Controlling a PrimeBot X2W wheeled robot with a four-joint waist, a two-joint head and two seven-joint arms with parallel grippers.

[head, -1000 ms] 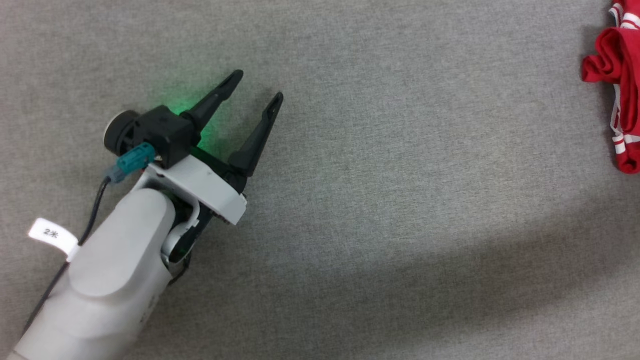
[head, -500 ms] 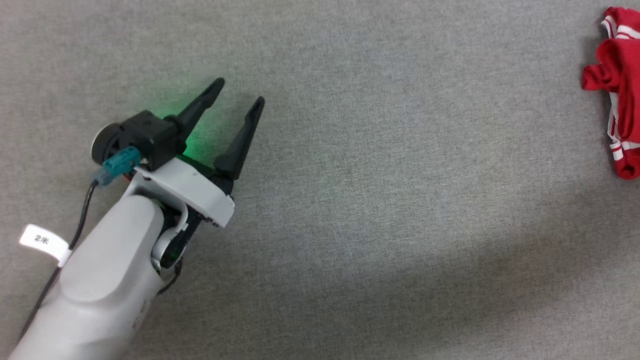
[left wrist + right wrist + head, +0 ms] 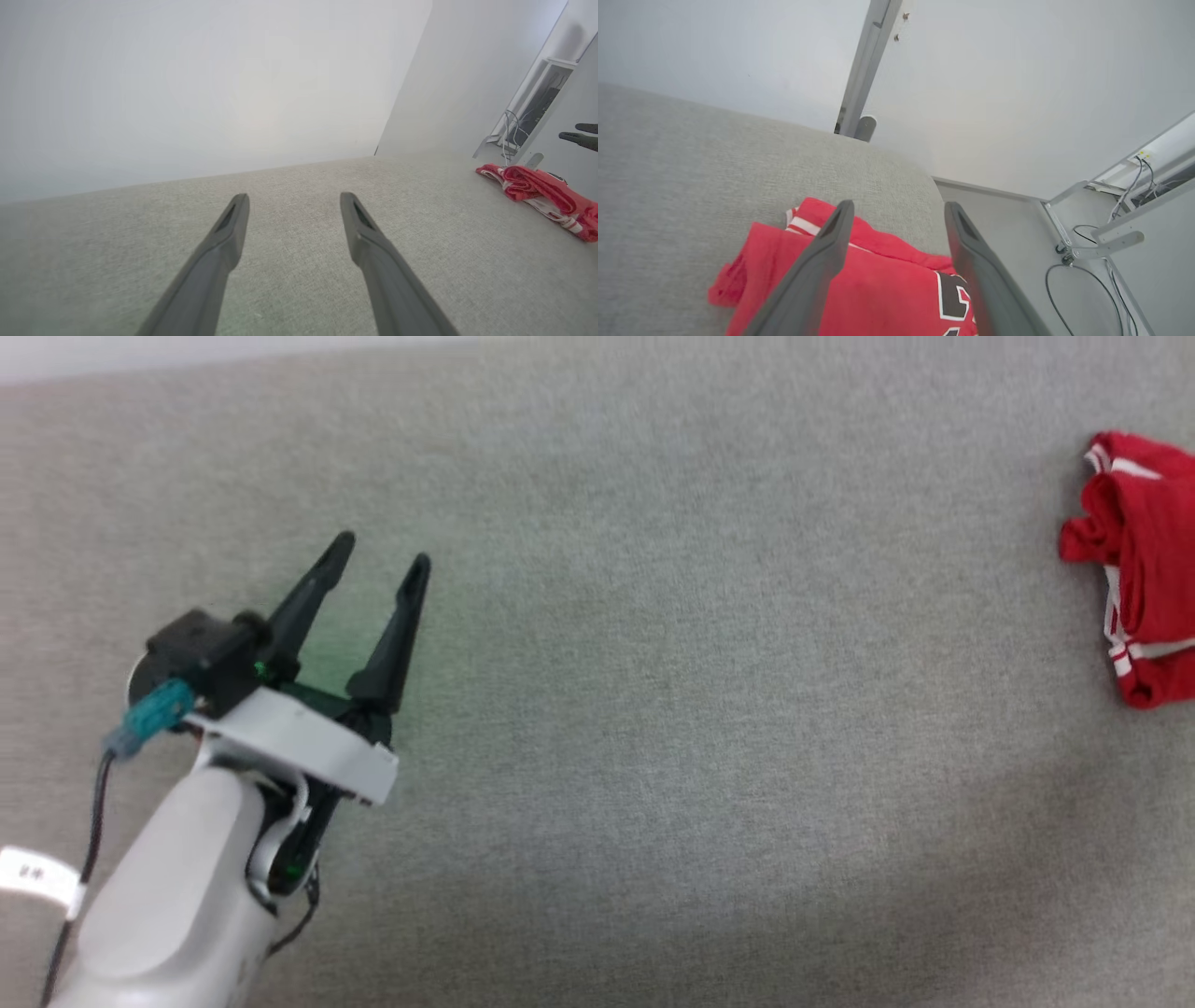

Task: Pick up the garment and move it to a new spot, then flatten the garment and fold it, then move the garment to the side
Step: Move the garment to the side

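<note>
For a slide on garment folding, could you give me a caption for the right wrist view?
Open right hand above the red garment, which lies bunched near the grey fabric surface's edge.

One garment (image 3: 1144,597) — one left gripper (image 3: 383,549), one right gripper (image 3: 899,206).

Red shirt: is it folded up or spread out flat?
Folded up, a bit rumpled. The red shirt lies as a layered bundle, with striped trim showing between layers.

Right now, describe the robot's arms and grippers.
The left gripper has two long, tapering black fingers on a white plate. Its forearm is pale grey, with a teal plug, black cable and white tag. The right gripper has matching dark fingers.
</note>
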